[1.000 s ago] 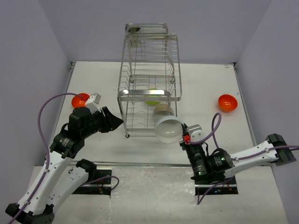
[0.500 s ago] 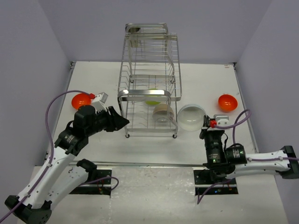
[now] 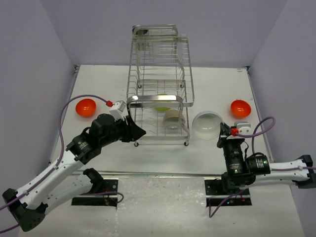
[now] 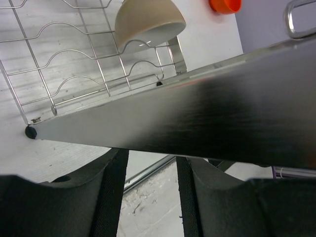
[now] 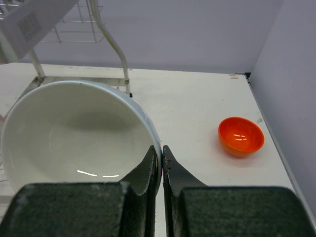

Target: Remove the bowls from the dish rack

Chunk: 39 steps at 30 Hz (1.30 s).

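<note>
The chrome dish rack [image 3: 158, 79] stands mid-table. A beige bowl [image 3: 173, 119] leans on its bottom tier, and a lime-green bowl [image 3: 161, 101] sits behind it. My right gripper [image 3: 220, 131] is shut on the rim of the white bowl [image 3: 206, 124], held just right of the rack; the wrist view shows the white bowl [image 5: 74, 133] pinched between the fingers. One orange bowl [image 3: 240, 108] lies at the right, another [image 3: 85, 106] at the left. My left gripper [image 3: 139, 132] is partly open at the rack's near-left corner, under its rim [image 4: 197, 113]; the beige bowl [image 4: 148, 20] shows beyond.
Purple walls close in the table on three sides. The rack's metal cup [image 3: 141, 33] sits at its top back. A metal strip runs along the table's near edge [image 3: 158, 174].
My right gripper has carried the white bowl from the rack's front out to its right side. My left gripper has moved right, up to the rack's near-left corner.
</note>
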{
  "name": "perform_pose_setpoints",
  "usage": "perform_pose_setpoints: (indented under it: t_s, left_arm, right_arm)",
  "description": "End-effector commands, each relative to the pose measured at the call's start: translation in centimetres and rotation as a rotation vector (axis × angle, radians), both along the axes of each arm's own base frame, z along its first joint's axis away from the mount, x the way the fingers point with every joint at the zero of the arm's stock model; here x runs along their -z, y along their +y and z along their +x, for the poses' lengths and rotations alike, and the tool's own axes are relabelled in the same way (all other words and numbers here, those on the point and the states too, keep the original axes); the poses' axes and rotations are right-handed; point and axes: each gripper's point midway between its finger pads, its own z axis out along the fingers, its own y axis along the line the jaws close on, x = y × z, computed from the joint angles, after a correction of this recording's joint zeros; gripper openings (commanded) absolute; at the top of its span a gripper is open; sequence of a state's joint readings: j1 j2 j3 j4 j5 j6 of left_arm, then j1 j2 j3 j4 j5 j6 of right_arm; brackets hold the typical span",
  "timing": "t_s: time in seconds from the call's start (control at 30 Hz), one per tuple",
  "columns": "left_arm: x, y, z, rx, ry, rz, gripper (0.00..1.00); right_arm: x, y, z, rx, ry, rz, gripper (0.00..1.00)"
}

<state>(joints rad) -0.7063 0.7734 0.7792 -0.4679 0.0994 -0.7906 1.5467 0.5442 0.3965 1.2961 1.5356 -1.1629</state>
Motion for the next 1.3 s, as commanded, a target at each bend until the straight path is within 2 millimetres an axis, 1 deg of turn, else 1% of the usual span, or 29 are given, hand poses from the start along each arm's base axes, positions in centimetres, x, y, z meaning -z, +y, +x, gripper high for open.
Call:
perform_pose_setpoints:
  t_s: [0.0,0.17,0.23,0.37,0.47,0.5,0.6,0.67,0.73,0.77,0.9,0.97,1.07,1.1,1.17,1.23,1.27]
  left_arm:
    - [-0.6,-0.8,0.4,0.007,-0.041,-0.017,0.44]
    - [-0.6,-0.8,0.5,0.003,-0.043,-0.016,0.44]
    - [-0.7,-0.7,0.6,0.000,-0.049,-0.011,0.44]
    - [-0.4,-0.4,0.7,-0.012,-0.055,0.000,0.44]
    - [-0.2,-0.1,0.7,-0.019,-0.054,0.013,0.45]
    - [-0.1,0.0,0.7,-0.023,-0.058,0.016,0.45]
    - [-0.1,0.2,0.7,-0.026,-0.060,0.021,0.45]
    - [-0.2,0.2,0.6,-0.026,-0.064,0.023,0.45]
    - [-0.2,0.4,0.6,-0.030,-0.066,0.032,0.45]
    - [-0.3,0.5,0.7,-0.033,-0.070,0.034,0.45]
    - [-0.2,0.7,0.5,-0.035,-0.071,0.039,0.45]
    - [0.0,0.9,0.4,-0.035,-0.071,0.044,0.45]
    - [0.2,1.0,0.4,-0.038,-0.067,0.047,0.45]
    - [0.3,1.0,0.4,-0.036,-0.066,0.048,0.45]
    - [0.4,0.9,0.4,-0.034,-0.064,0.048,0.45]
    - [0.5,0.9,0.4,-0.031,-0.061,0.051,0.45]
    - [0.4,0.8,0.4,-0.030,-0.062,0.050,0.45]
  right_arm:
    - [-1.0,-0.1,-0.5,-0.067,0.009,0.202,0.00]
    - [-1.3,0.3,-1.0,-0.129,0.020,0.209,0.00]
    - [-1.3,0.3,-1.0,-0.129,0.029,0.196,0.00]
    - [-1.3,1.1,-1.2,-0.125,0.038,0.144,0.00]
    - [-2.4,2.5,-1.4,-0.148,0.027,0.130,0.00]
    - [-3.2,3.3,-1.8,-0.186,0.021,0.135,0.00]
    - [-4.8,4.7,-2.1,-0.200,0.005,0.093,0.00]
    - [-5.6,5.2,-2.1,-0.203,-0.008,0.077,0.00]
    - [-6.7,5.1,-2.0,-0.200,-0.027,0.075,0.00]
    - [-7.1,4.9,-1.8,-0.194,-0.033,0.071,0.00]
    - [-8.3,2.6,-0.3,-0.053,-0.041,-0.005,0.00]
    - [-8.9,1.8,0.1,-0.026,-0.050,0.003,0.00]
    - [-10.0,-0.3,0.9,0.076,-0.059,-0.022,0.00]
    - [-10.5,-1.6,1.3,0.140,-0.062,-0.038,0.00]
    - [-11.2,-3.1,1.8,0.222,-0.071,-0.070,0.00]
    - [-11.9,-4.0,2.2,0.280,-0.085,-0.098,0.00]
    - [-12.2,-5.5,2.5,0.358,-0.081,-0.128,0.00]
